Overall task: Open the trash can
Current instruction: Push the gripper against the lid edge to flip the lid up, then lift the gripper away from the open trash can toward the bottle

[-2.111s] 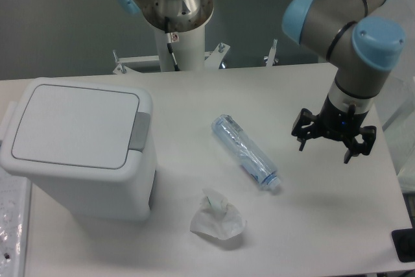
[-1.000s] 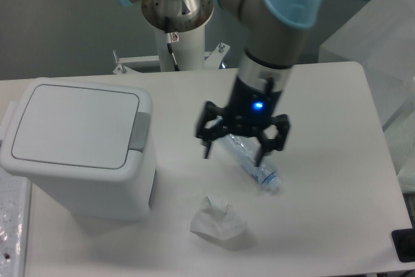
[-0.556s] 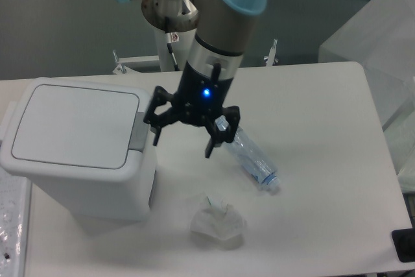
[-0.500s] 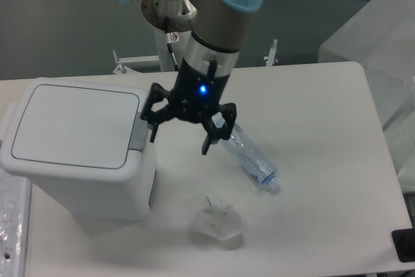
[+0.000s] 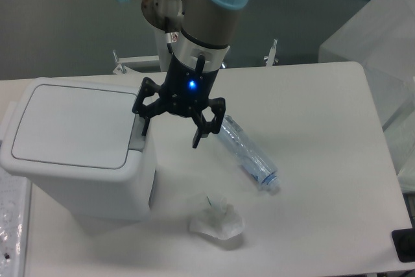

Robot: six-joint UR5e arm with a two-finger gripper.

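The white boxy trash can stands at the left of the table with its flat lid shut. Its grey push-button tab is on the right rim. My gripper is open and empty. It hangs just right of the can's right edge. Its left finger is over the grey tab; I cannot tell whether it touches it. Its right finger hangs above the bare table.
A clear plastic bottle lies on the table right of the gripper. A crumpled white tissue lies in front of it. The arm's white base post stands at the back. A translucent box is at the far right.
The gripper has swept from the right side of the table leftwards across the bottle to the can's right rim. It stayed open. Can, lid and bottle have not moved.
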